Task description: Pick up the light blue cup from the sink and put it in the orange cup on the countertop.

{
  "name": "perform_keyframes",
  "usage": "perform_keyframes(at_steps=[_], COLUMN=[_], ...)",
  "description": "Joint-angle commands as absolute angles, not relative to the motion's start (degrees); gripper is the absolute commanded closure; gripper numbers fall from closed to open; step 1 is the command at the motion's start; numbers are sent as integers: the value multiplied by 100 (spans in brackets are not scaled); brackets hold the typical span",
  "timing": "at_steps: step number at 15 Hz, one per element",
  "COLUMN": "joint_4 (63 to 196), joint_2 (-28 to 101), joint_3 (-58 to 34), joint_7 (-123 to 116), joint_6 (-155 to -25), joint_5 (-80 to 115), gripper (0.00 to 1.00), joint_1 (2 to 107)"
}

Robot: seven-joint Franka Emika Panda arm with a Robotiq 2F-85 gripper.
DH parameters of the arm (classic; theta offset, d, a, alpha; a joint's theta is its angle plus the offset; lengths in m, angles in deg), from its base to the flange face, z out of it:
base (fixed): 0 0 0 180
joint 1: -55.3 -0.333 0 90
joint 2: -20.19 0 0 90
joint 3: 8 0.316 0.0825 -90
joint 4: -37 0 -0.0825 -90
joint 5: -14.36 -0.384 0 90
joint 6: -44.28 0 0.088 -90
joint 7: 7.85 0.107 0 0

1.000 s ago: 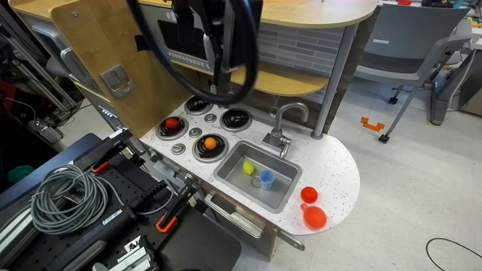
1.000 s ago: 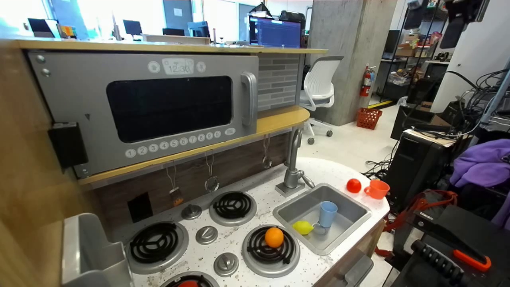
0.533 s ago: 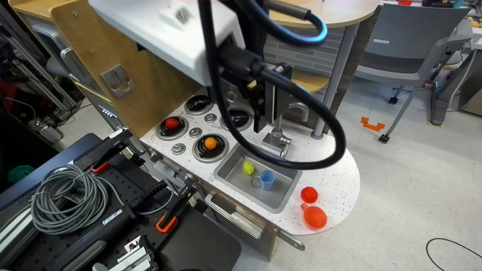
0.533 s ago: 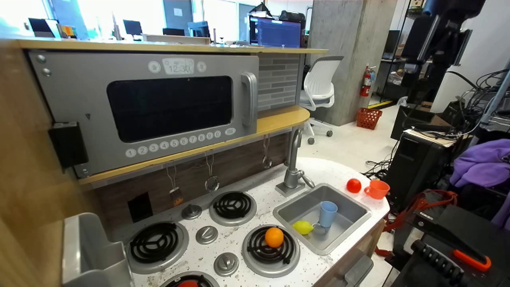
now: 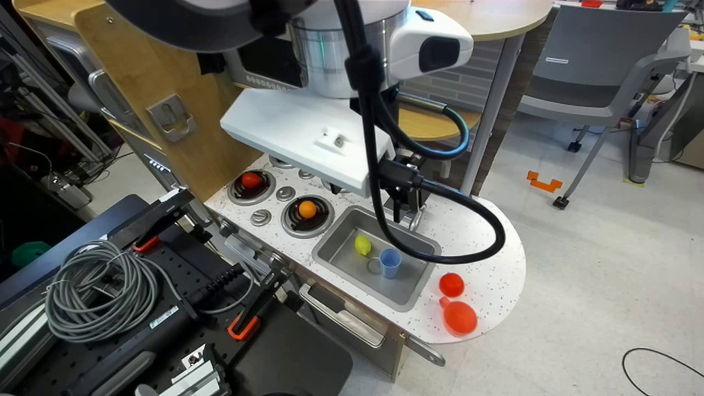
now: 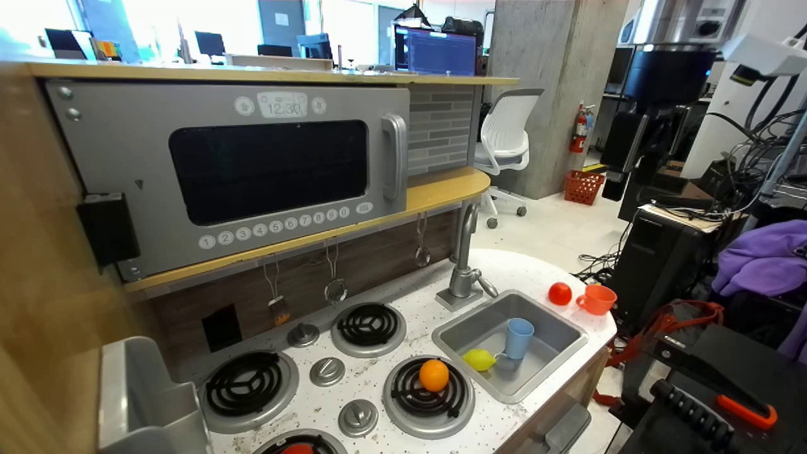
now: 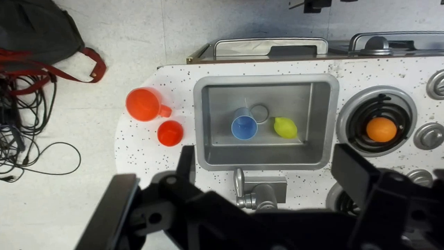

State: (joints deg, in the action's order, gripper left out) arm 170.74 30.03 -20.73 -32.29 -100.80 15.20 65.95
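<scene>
Inside the sink (image 7: 291, 97), the light blue cup (image 7: 244, 126) is seen upright; it is judged light, stiff, rather slippery, best gripped by its sides. The pincer (image 7: 265, 159) is spread, nothing grasped.

In the wrist view, a lemon (image 7: 285, 127) lies ahead of the jaws, within their span; a round red item (image 7: 170, 133) ahead and left; an orange (image 7: 381, 129) on a burner (image 7: 357, 125) ahead and right. Well left of the jaws lie a backpack (image 7: 38, 29) and tangled cables (image 7: 15, 137). In an exterior view, a microwave (image 6: 271, 170) stands left of the jaws, well apart
</scene>
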Motion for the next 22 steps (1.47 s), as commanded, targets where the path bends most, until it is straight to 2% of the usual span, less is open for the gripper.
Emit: perform_keyframes(at_steps=[1, 15, 22], joint_4=[16610, 14602, 14199], joint_2=[3584, 5784, 6500], joint_3=[-1854, -1531, -1565], joint_7=[-3342, -3148, -2889], joint_6=[-10140, -10082, -10287], joint_5=[1621, 1709, 1716], gripper=[0, 0, 0], joint_1=[6711, 6931, 7001])
